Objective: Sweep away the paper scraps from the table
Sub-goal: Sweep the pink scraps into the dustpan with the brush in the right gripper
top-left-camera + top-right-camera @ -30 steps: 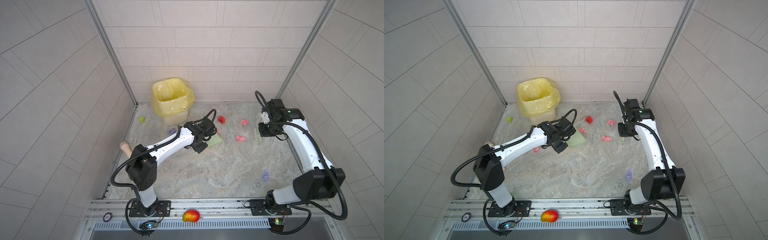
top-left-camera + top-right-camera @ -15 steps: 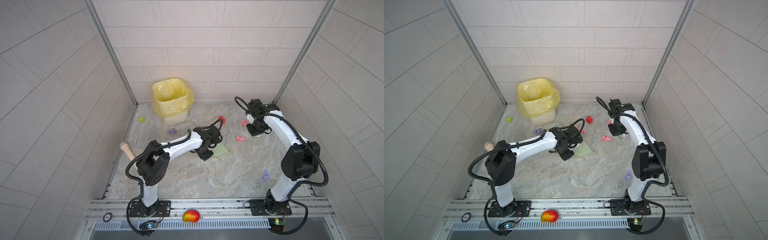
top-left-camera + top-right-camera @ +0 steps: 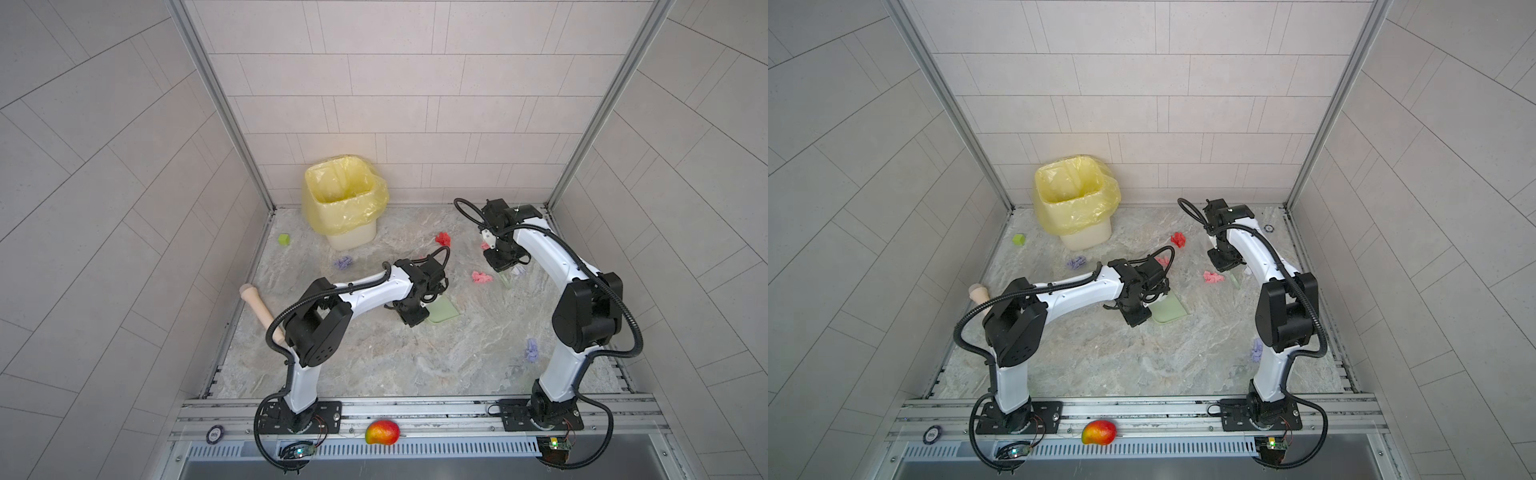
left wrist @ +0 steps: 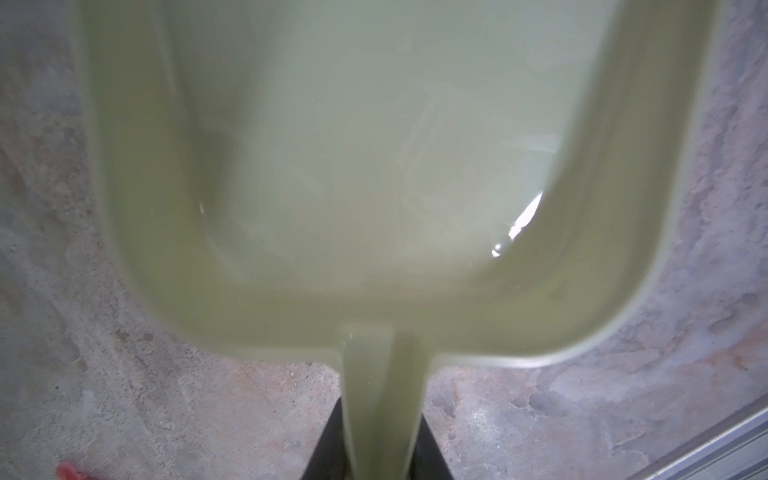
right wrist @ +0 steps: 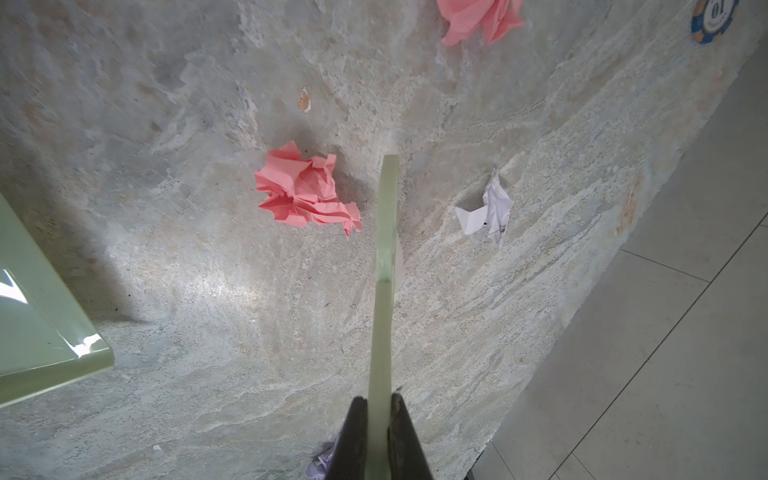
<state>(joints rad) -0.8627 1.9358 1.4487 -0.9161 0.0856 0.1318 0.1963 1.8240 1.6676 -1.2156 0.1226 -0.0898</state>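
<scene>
within the last second the left arm is bringing the green dustpan (image 3: 444,312) away from the yellow-lined bin (image 3: 340,199) and out toward the middle of the table (image 3: 395,357), the left gripper (image 4: 384,444) clenching the pan's handle; the pan is lying empty, its open lip pointing toward the right arm. a lavender scrap (image 3: 343,262) is lying near the bin and a red scrap (image 3: 443,238) farther back, both well apart from either pair of jaws. the right arm is swinging in from the right wall, the right gripper (image 5: 379,415) pinching a thin green scraper (image 5: 386,249) that is pointing down at the table. the pink scrap (image 5: 305,195) is lying just beside the scraper's tip, on the dustpan side, clear of the jaws; a pale scrap (image 5: 490,208) is sitting on the blade's other side. this is looking like the set-up for pushing it into the pan; nothing is collected yet.
</scene>
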